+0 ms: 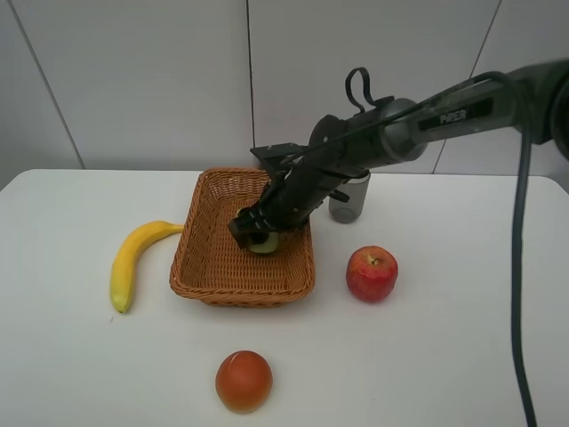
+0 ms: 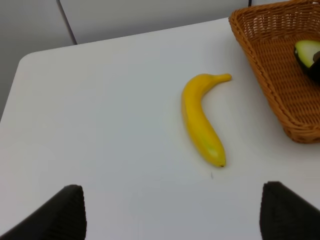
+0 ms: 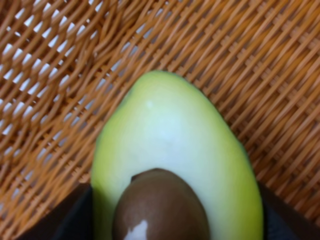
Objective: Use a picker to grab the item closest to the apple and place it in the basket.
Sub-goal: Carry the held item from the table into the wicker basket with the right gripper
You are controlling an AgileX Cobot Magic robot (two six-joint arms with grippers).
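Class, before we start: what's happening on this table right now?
The right gripper is down inside the wicker basket, shut on an avocado half close to the woven floor; whether it touches is unclear. The left gripper hangs open above the table near the banana, holding nothing. The apple sits on the table, right of the basket.

Six things are showing here, one of each kind: one banana (image 1: 133, 261), one wicker basket (image 1: 242, 292), one avocado half (image 3: 170, 145), one red apple (image 1: 372, 273), one orange-red round fruit (image 1: 244, 381) and one dark grey cup (image 1: 354, 206). One white tabletop (image 1: 462, 356) is carrying them all.
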